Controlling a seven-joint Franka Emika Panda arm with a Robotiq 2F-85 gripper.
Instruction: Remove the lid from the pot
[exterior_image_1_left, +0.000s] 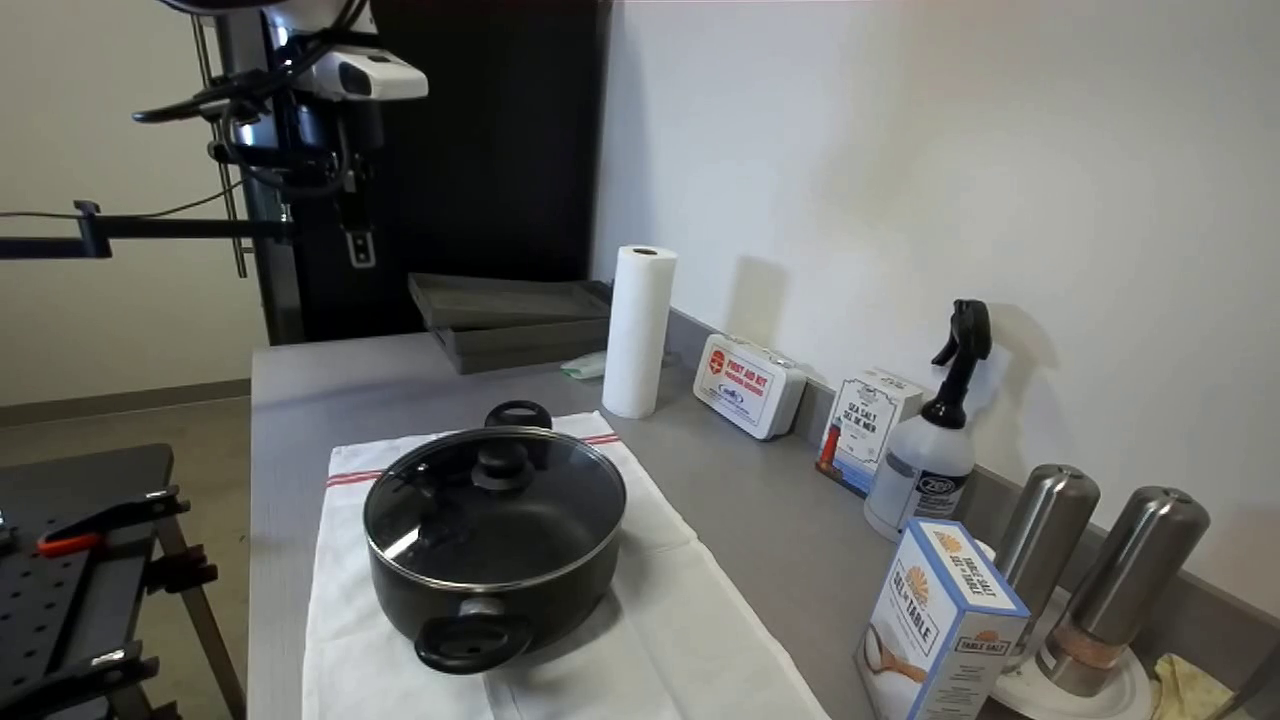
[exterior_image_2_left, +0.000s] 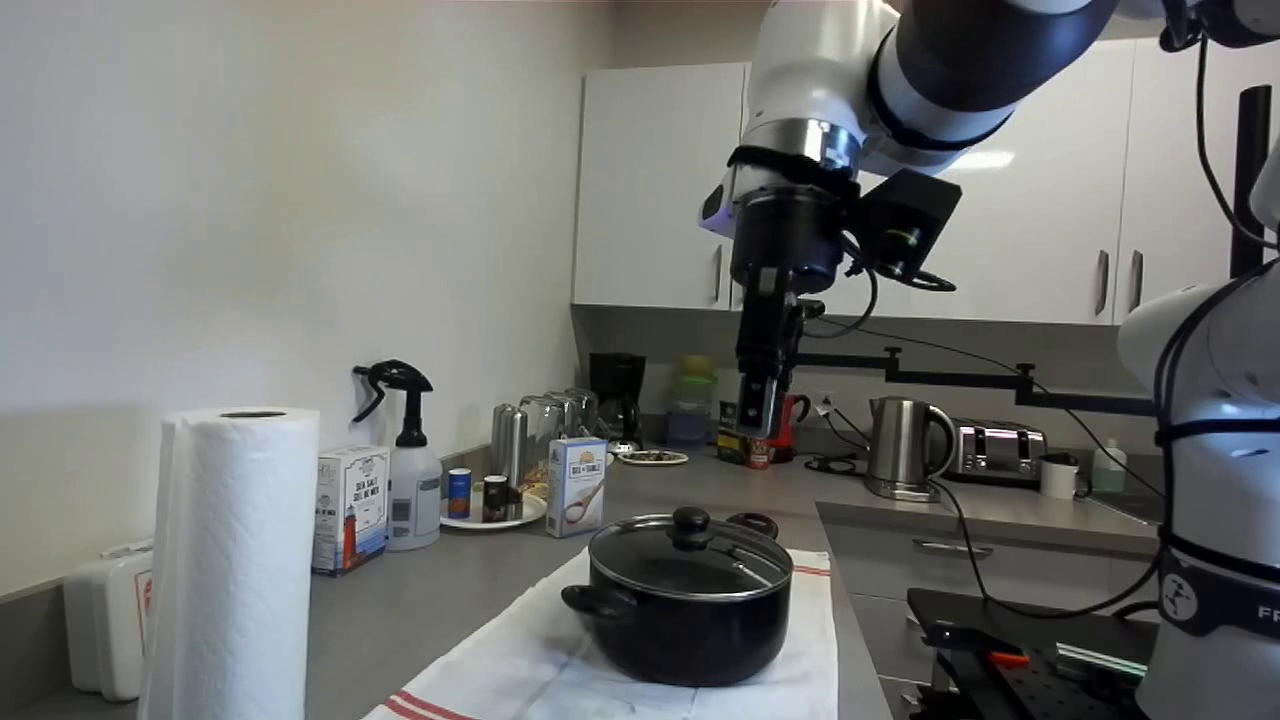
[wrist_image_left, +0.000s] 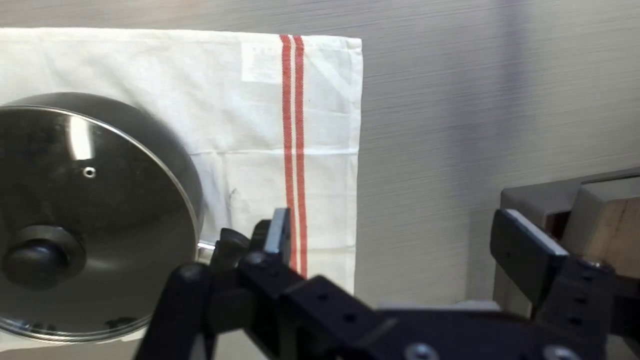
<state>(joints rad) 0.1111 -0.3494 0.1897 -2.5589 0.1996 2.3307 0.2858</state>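
Observation:
The black pot (exterior_image_1_left: 570, 605) stands on a white towel and also shows in an exterior view (exterior_image_2_left: 690, 640) and in the wrist view (wrist_image_left: 172, 135). The glass lid (exterior_image_1_left: 560, 510) sits flat on the pot, with its metal rim on the pot's edge; it also shows in an exterior view (exterior_image_2_left: 650, 550) and in the wrist view (wrist_image_left: 125, 215). Its black knob (exterior_image_2_left: 690, 525) stands at the centre and shows at the left of the wrist view (wrist_image_left: 37, 262). My gripper (wrist_image_left: 400, 240) is open and empty, high above the counter and off to the side of the lid, beyond a pot handle.
A paper towel roll (exterior_image_1_left: 640, 330), grey trays (exterior_image_1_left: 520, 340) and a first aid kit (exterior_image_1_left: 750, 385) stand beyond the towel (exterior_image_1_left: 690, 620). A sea salt box (exterior_image_1_left: 870, 430), spray bottle (exterior_image_1_left: 920, 470), table salt box (exterior_image_1_left: 940, 620) and steel grinders (exterior_image_1_left: 1120, 590) line the wall.

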